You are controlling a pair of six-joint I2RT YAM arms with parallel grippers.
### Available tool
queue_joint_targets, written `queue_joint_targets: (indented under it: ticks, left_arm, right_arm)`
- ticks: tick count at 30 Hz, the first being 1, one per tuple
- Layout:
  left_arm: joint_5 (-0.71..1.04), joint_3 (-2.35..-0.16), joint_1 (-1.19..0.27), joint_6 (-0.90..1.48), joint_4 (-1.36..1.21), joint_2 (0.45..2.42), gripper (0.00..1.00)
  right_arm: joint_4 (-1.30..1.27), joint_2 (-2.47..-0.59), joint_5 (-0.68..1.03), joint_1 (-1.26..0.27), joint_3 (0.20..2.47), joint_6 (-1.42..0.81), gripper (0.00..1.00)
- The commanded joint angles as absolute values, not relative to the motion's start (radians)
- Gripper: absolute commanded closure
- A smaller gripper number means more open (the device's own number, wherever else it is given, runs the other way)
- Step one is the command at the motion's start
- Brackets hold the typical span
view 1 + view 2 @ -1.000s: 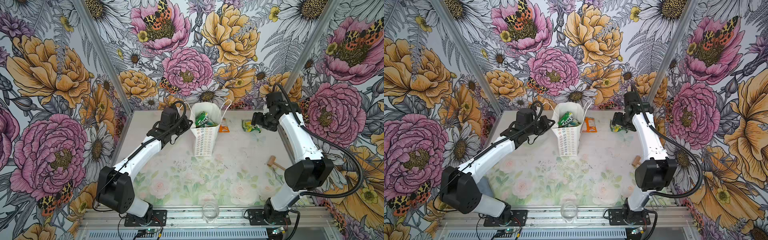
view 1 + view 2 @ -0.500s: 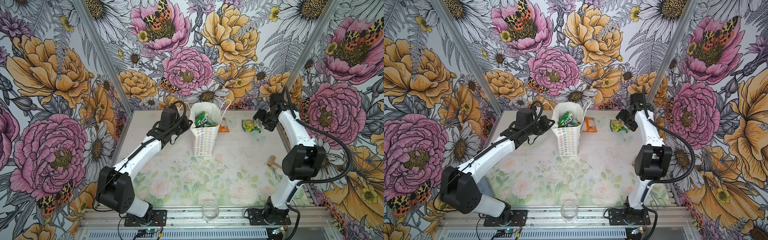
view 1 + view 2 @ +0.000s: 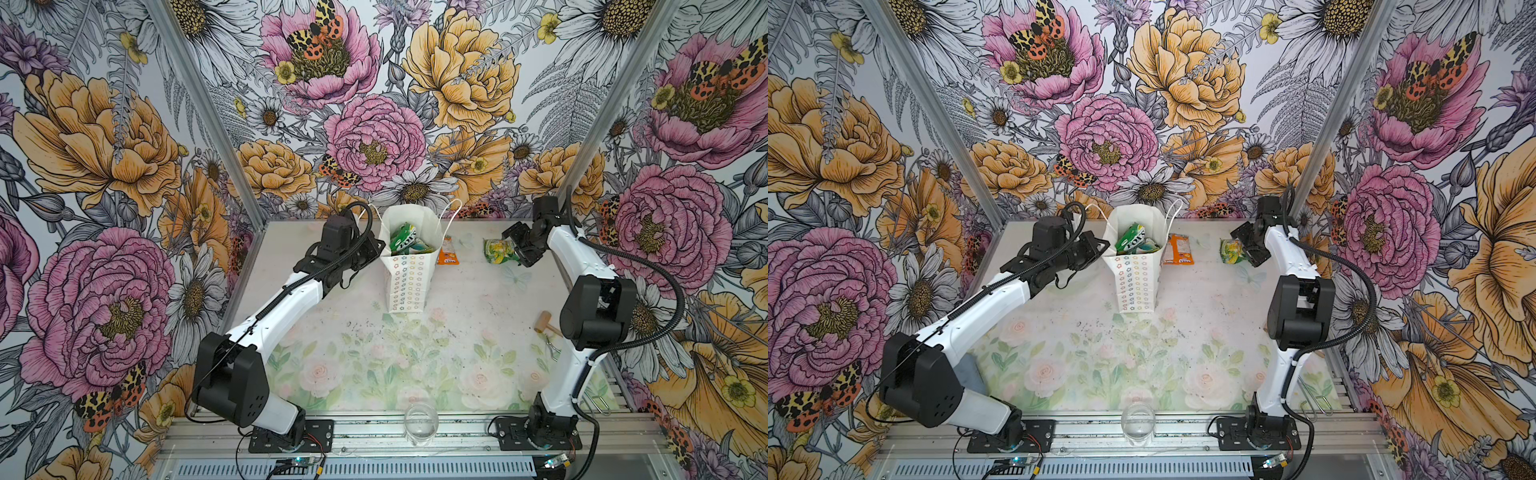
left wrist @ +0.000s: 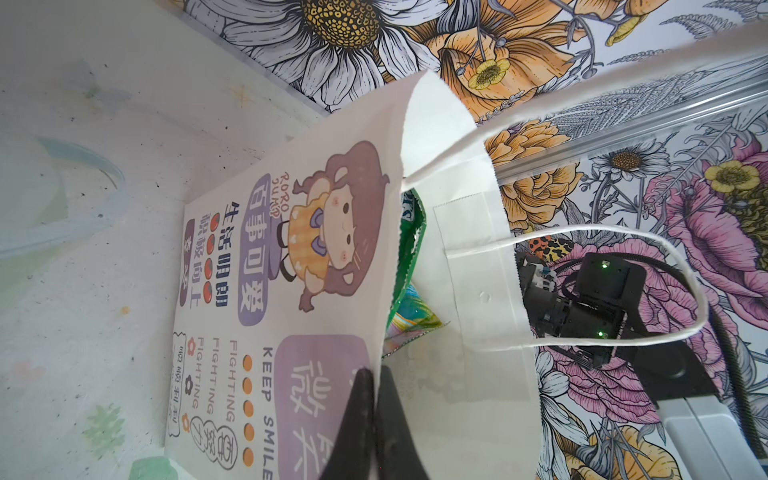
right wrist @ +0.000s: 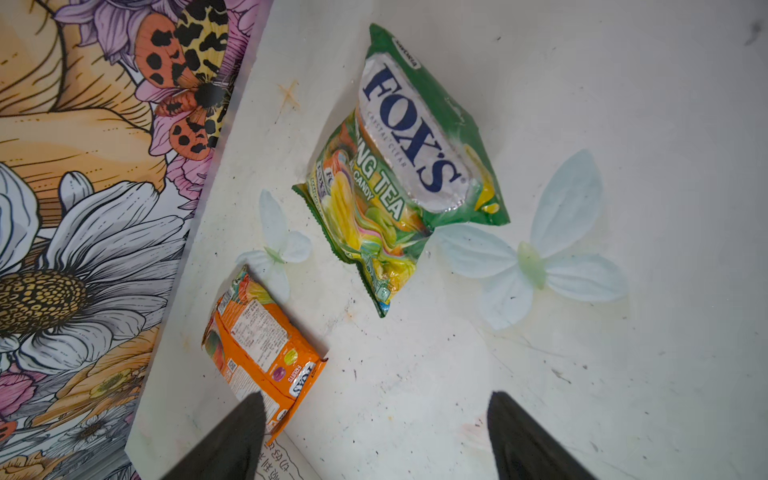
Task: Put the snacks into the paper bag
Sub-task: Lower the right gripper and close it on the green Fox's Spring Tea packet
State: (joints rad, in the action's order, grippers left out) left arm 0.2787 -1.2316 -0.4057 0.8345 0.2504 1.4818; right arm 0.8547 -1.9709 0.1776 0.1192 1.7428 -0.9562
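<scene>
On the table [image 3: 457, 316]: paper bag [image 3: 409, 282] is standing near the rear edge, snack packets [image 3: 402, 242] lying inside. FOX'S fruits packet [image 3: 448, 254] is lying just right of it; FOX'S tea candy packet [image 3: 498, 252] further right, toward the rear right corner. Glass [image 3: 420, 424] is standing at the front edge; mallet [image 3: 544, 323] is lying by the right edge.

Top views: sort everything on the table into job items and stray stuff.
Job: paper bag; packets already inside it; orange packet beside it; green-yellow packet farther right.
Stray: clear glass at the front edge; wooden mallet at the right edge.
</scene>
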Motion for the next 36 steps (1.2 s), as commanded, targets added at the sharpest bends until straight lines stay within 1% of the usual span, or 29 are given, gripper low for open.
queue_joint_targets:
  ticks: [1, 10, 17, 36]
  left_arm:
    - [0.295, -1.238, -0.410, 0.822, 0.213, 1.477, 0.95]
    - [0.298, -1.240, -0.403, 0.821, 0.218, 1.477, 0.95]
    - [0.301, -1.238, -0.396, 0.821, 0.221, 1.476, 0.95]
    - [0.304, -1.241, -0.387, 0.821, 0.222, 1.481, 0.95]
  right_arm:
    - [0.805, -1.986, 0.138, 0.123, 1.733, -1.017, 0.14]
    - [0.762, -2.059, 0.126, 0.123, 1.753, -1.091, 0.13]
    - [0.751, -2.109, 0.139, 0.123, 1.778, -1.097, 0.13]
    - [0.752, -2.237, 0.101, 0.136, 1.863, -1.120, 0.14]
